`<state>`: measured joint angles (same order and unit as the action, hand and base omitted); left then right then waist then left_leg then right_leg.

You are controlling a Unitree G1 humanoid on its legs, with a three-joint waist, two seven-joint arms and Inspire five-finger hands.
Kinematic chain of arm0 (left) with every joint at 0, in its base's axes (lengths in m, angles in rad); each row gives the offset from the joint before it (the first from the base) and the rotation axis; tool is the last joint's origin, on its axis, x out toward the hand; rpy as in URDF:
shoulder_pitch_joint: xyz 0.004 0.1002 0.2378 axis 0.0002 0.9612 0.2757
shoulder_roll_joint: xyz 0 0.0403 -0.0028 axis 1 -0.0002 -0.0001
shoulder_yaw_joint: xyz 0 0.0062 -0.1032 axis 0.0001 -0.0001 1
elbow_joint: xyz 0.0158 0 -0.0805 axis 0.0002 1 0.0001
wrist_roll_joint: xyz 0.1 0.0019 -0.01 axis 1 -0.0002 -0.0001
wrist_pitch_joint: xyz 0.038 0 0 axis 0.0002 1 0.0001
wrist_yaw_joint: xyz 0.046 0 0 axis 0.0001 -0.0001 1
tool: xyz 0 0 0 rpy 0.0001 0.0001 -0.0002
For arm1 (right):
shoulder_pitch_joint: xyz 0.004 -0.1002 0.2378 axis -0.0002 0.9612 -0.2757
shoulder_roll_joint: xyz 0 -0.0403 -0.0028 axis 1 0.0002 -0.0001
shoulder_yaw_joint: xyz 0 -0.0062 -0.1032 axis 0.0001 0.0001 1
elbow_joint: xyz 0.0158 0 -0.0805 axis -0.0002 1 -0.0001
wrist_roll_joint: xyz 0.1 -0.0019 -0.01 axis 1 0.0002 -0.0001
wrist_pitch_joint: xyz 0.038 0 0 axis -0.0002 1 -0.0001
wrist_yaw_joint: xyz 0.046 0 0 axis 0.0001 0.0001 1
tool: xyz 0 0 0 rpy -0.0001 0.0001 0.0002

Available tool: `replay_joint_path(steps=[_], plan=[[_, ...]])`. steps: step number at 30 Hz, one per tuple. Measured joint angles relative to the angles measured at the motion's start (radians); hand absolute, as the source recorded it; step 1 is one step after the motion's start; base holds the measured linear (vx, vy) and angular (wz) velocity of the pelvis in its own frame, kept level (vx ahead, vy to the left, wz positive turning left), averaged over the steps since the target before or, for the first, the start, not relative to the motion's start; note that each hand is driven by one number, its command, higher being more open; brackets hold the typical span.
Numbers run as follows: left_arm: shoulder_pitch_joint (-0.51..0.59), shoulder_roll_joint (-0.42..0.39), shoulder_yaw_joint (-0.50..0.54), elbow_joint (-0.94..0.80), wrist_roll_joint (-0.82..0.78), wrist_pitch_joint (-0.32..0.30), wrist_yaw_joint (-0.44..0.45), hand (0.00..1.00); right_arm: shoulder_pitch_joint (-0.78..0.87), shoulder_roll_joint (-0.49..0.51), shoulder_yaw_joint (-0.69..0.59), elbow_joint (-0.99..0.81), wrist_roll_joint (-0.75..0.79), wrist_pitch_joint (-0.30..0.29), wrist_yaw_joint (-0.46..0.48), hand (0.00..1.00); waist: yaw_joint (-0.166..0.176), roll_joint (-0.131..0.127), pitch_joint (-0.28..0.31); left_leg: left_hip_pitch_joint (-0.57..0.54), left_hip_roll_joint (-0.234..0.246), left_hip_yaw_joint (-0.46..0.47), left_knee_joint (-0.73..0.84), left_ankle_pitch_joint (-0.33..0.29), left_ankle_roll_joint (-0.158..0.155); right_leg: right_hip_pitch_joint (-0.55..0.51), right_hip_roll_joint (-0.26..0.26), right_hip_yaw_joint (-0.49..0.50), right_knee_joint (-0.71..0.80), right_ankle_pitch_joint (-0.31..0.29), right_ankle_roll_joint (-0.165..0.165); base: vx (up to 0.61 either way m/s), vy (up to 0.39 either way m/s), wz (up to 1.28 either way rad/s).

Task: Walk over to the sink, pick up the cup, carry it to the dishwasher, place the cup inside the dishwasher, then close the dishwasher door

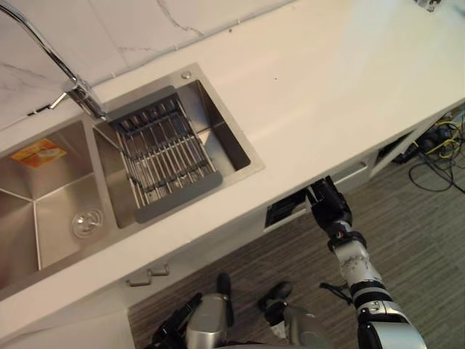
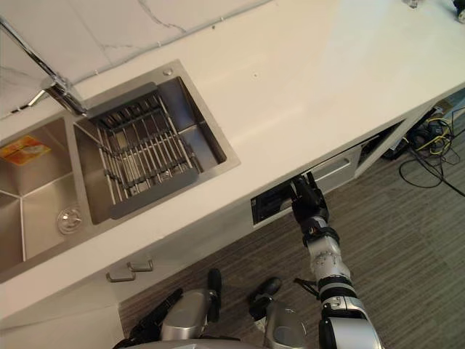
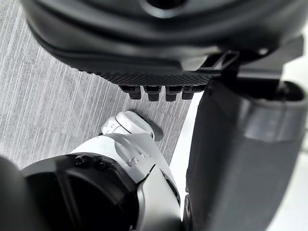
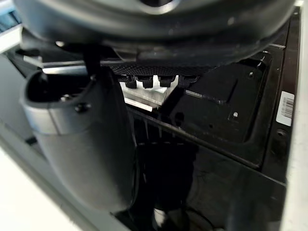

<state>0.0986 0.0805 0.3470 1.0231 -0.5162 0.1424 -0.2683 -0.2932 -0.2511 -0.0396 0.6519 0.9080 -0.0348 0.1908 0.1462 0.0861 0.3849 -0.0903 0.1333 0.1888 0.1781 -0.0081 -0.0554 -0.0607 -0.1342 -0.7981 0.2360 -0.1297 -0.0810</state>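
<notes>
At the left of the counter (image 1: 327,87) the sink (image 1: 43,189) holds just a rack (image 1: 163,156), so the pick-up is judged done and little can go wrong there; the left hand (image 1: 176,323) hangs low near the floor, fingers relaxed and empty, too far off to steady anything. Further right, under the counter, the dishwasher (image 1: 285,211) stands ajar by a dark slot; the right hand (image 2: 306,198) is at its upper edge, fingers straight, thumb (image 4: 82,144) apart, nothing held.

The risk lies here. A push given high and to one side may stop the door short of its latch, so that it springs back. Fingers in the slot could be caught between the door and the counter's underside as the gap shuts. If the cup has tipped or stands proud inside, the door may knock it.

As for the cup, the right wrist view looks past the thumb into the black interior; a pale round shape (image 4: 162,216) deep in it may be the cup, though it is too dim to tell. It lies apart from the hand. The dishwasher itself is pale in front, dark and glossy inside, with a small pale label (image 4: 286,103) on its rim.
</notes>
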Motion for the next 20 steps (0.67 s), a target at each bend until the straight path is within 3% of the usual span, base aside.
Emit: replay_joint_path(steps=[1,2,3,4,5,6,7,8,9,10,11,12,13,15,16,17,19,20], plan=[[-0.001,0.002,-0.001,0.0,-0.011,0.006,-0.001,1.0,0.009,-0.001,0.026,-0.01,-0.023,0.002,0.002,1.0,-0.001,-0.006,0.001,-0.005,0.005,-0.003,0.001,0.0,0.0,-0.002,0.009,-0.002,-0.006,-0.001,-0.002,0.0,-0.132,0.02],[-0.004,0.006,-0.001,-0.004,-0.051,0.018,-0.005,1.0,0.032,0.001,0.08,-0.028,-0.098,0.012,0.012,1.0,-0.001,-0.031,0.002,-0.015,0.005,-0.005,0.0,-0.001,0.0,-0.011,0.022,0.001,-0.024,-0.005,-0.001,0.0,-0.148,0.01],[0.001,-0.005,-0.008,-0.006,-0.089,0.031,-0.016,1.0,0.071,0.005,0.134,-0.032,-0.211,0.025,0.037,1.0,0.005,-0.026,-0.021,-0.055,0.025,-0.016,0.001,-0.026,0.011,-0.027,0.022,-0.056,0.042,-0.068,0.03,0.01,-0.137,0.07],[0.007,-0.008,-0.019,-0.012,-0.105,0.033,-0.029,1.0,0.083,0.006,0.153,-0.031,-0.265,0.029,0.049,1.0,0.006,-0.031,-0.023,-0.076,0.034,-0.019,0.03,-0.026,-0.005,-0.041,-0.037,-0.054,0.208,-0.127,0.008,0.01,-0.125,0.62],[0.017,0.022,-0.012,-0.035,-0.145,0.036,-0.057,1.0,0.145,0.039,0.179,0.003,-0.37,0.029,0.063,1.0,-0.009,-0.127,-0.02,-0.121,-0.032,-0.024,0.155,-0.068,-0.022,-0.008,-0.163,0.059,0.317,-0.276,0.117,0.03,-0.174,1.19],[0.007,0.029,-0.025,-0.053,-0.148,0.029,-0.059,1.0,0.164,0.072,0.183,0.103,-0.47,0.032,0.055,1.0,-0.01,-0.115,-0.022,-0.176,-0.031,-0.06,0.273,-0.127,-0.007,0.021,-0.132,0.004,0.29,-0.279,0.116,0.07,-0.212,1.18],[0.009,0.034,-0.048,-0.068,-0.147,0.029,-0.06,1.0,0.188,0.102,0.184,0.174,-0.537,0.035,0.04,1.0,0.007,-0.122,-0.028,-0.177,-0.058,-0.051,0.288,-0.139,0.012,0.048,-0.108,-0.009,0.243,-0.24,0.112,0.14,-0.214,0.75],[0.019,0.023,-0.061,-0.068,-0.147,0.027,-0.059,1.0,0.217,0.109,0.181,0.214,-0.591,0.02,0.036,1.0,-0.002,-0.121,-0.031,-0.157,-0.086,-0.036,0.248,-0.14,0.015,0.037,-0.104,0.023,0.268,-0.201,0.135,0.27,-0.082,0.38],[0.031,0.023,-0.07,-0.065,-0.149,0.025,-0.058,1.0,0.262,0.116,0.154,0.255,-0.643,-0.017,0.025,1.0,-0.019,-0.116,-0.033,-0.096,-0.114,-0.023,0.162,-0.163,0.064,-0.002,-0.116,0.133,0.381,-0.185,0.135,0.22,-0.02,0.46],[0.031,0.031,-0.071,-0.06,-0.152,0.021,-0.055,1.0,0.284,0.123,0.132,0.273,-0.659,-0.037,0.011,1.0,-0.026,-0.133,-0.025,-0.07,-0.122,-0.025,0.135,-0.153,0.066,-0.021,-0.134,0.186,0.445,-0.175,0.129,0.24,-0.021,0.38],[0.031,0.044,-0.083,-0.057,-0.151,0.016,-0.039,1.0,0.287,0.123,0.058,0.271,-0.677,-0.076,-0.019,1.0,-0.037,-0.136,-0.018,-0.032,-0.117,-0.042,0.113,-0.15,0.068,-0.084,-0.137,0.269,0.564,-0.169,0.124,0.13,-0.06,0.28],[0.027,0.052,-0.095,-0.057,-0.149,0.021,-0.031,1.0,0.285,0.122,0.017,0.284,-0.676,-0.085,-0.032,1.0,-0.055,-0.132,-0.017,-0.016,-0.109,-0.061,0.103,-0.155,0.071,-0.095,-0.128,0.3,0.561,-0.191,0.121,0.23,-0.101,0.6],[0.017,0.063,-0.124,-0.061,-0.144,0.025,-0.025,1.0,0.286,0.11,-0.061,0.308,-0.677,-0.097,-0.079,1.0,-0.086,-0.115,-0.014,0.023,-0.084,-0.108,0.079,-0.155,0.062,-0.112,-0.097,0.352,0.482,-0.21,0.124,0.17,-0.073,0.76],[0.007,0.068,-0.126,-0.047,-0.12,0.024,-0.005,1.0,0.299,0.097,-0.113,0.339,-0.681,-0.102,-0.105,1.0,-0.093,-0.103,-0.014,0.055,-0.056,-0.127,0.076,-0.152,0.031,-0.136,-0.069,0.414,0.36,-0.195,0.138,0.17,-0.091,0.55],[0.009,0.083,-0.125,-0.043,-0.11,0.033,0.0,1.0,0.323,0.097,-0.131,0.348,-0.7,-0.102,-0.116,1.0,-0.094,-0.119,-0.023,0.067,-0.058,-0.137,0.078,-0.158,0.01,-0.13,-0.064,0.442,0.221,-0.112,0.143,0.24,-0.215,0.49],[0.005,0.106,-0.121,-0.036,-0.109,0.045,0.006,1.0,0.352,0.106,-0.152,0.37,-0.712,-0.098,-0.12,1.0,-0.096,-0.146,-0.033,0.072,-0.072,-0.157,0.08,-0.175,-0.015,-0.13,-0.077,0.467,0.116,0.073,0.123,0.29,-0.304,0.46],[0.0,0.085,-0.108,-0.032,-0.109,0.05,0.035,1.0,0.342,0.103,-0.168,0.422,-0.716,-0.059,-0.123,1.0,-0.095,-0.11,-0.049,0.083,-0.007,-0.149,0.043,-0.164,-0.048,-0.099,-0.009,0.438,0.054,0.087,0.11,0.25,-0.257,0.1],[0.0,0.084,-0.108,-0.032,-0.108,0.051,0.039,1.0,0.338,0.103,-0.171,0.422,-0.715,-0.051,-0.123,1.0,-0.1,-0.106,-0.049,0.085,0.001,-0.15,0.027,-0.158,-0.058,-0.097,0.001,0.434,0.039,0.09,0.107,0.13,-0.105,-0.06]])
